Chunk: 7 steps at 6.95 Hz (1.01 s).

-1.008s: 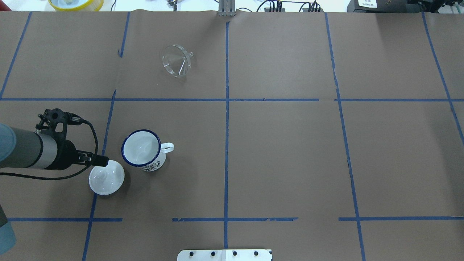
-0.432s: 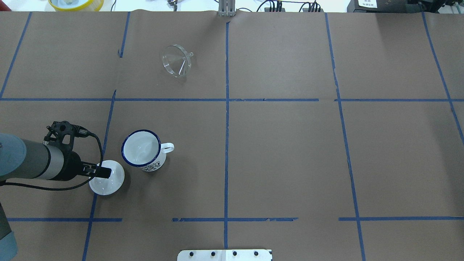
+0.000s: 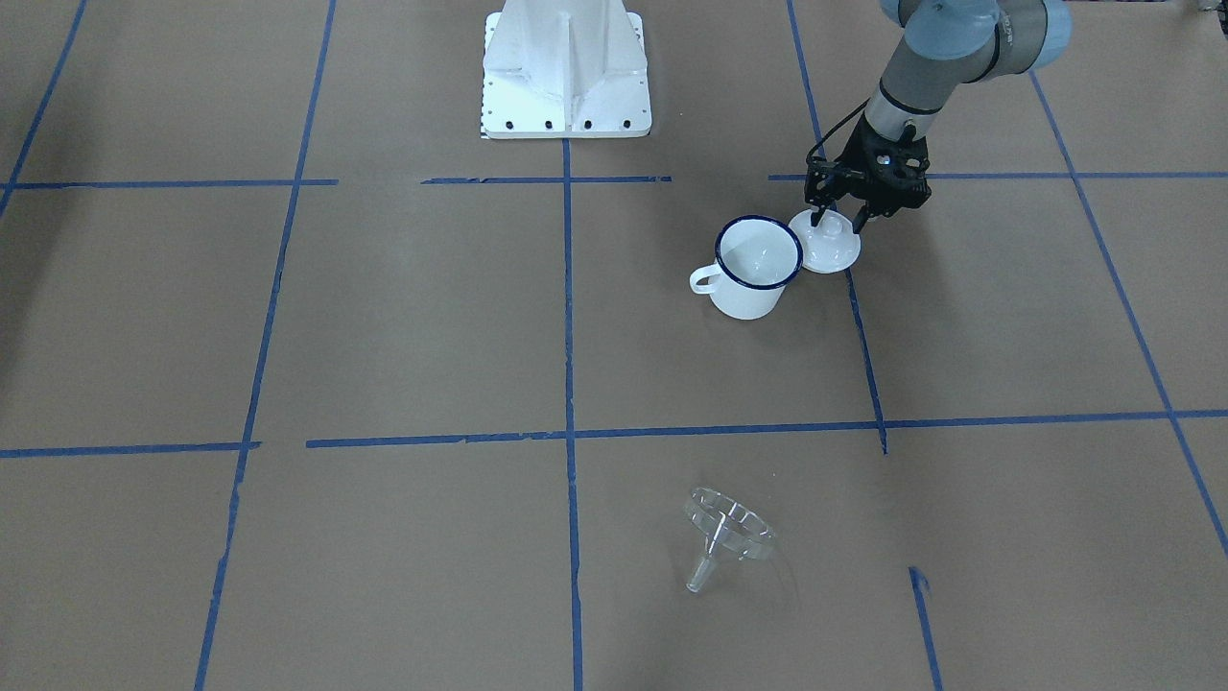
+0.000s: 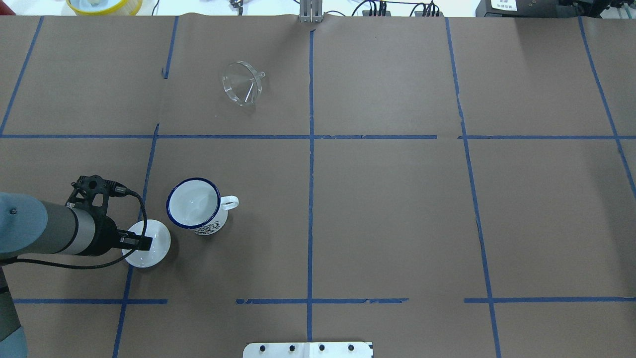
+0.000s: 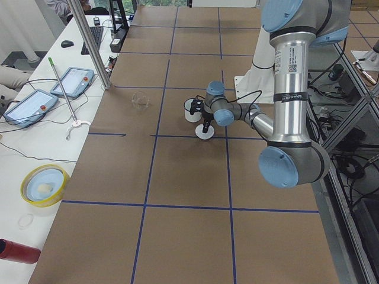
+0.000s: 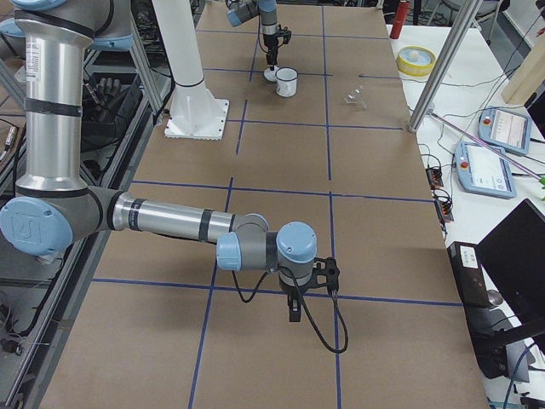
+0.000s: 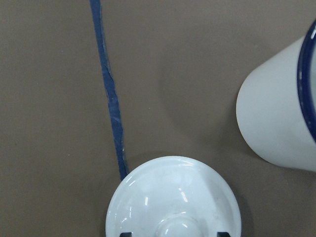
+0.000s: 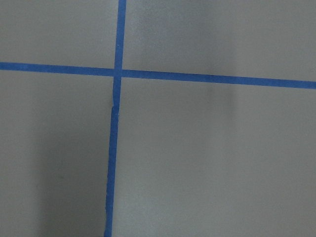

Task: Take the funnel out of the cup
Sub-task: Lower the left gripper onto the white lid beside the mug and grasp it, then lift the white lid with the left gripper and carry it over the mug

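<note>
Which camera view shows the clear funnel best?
The exterior front-facing view: the funnel lies nearest the camera, on its side, with ribbed cone and spout both distinct. The overhead view shows it smaller, the spout harder to pick out. The side views show a faint speck. The wrist views miss it.

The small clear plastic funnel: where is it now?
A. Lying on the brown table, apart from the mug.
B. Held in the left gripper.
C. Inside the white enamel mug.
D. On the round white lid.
A: the small clear plastic funnel lies tipped on the brown table, far from the white enamel mug, whose inside is empty.
</note>
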{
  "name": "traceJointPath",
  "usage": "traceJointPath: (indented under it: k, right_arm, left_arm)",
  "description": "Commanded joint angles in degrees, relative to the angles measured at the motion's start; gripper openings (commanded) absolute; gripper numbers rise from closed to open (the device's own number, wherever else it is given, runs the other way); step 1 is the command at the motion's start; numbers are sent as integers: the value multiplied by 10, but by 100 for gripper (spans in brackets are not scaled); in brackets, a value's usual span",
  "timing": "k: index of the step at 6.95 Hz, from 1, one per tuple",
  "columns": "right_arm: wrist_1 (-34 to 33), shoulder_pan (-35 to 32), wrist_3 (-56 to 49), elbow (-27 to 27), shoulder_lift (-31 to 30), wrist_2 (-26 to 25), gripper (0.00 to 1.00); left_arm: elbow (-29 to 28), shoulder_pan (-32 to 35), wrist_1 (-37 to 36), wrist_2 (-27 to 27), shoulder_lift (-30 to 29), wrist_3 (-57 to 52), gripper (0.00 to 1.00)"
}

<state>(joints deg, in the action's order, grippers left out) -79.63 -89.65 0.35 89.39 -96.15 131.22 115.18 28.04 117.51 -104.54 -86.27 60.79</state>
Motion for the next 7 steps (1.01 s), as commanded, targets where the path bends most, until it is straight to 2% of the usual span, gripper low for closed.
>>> traceJointPath:
  k: [1, 4, 5, 6, 7]
  right_arm:
    - [0, 0, 0, 0, 0, 0, 100]
    - [0, 0, 0, 0, 0, 0, 100]
    - [0, 0, 0, 0, 0, 0, 100]
    - [0, 0, 0, 0, 0, 0, 100]
    - [0, 0, 0, 0, 0, 0, 100]
  left_arm:
    - [-2, 0, 0, 0, -2, 0, 56]
    - [-1, 2, 0, 0, -4, 0, 34]
    - [-1, 2, 0, 0, -4, 0, 24]
    - [4, 6, 0, 0, -4, 0, 1]
    - [20, 12, 0, -1, 1, -2, 0]
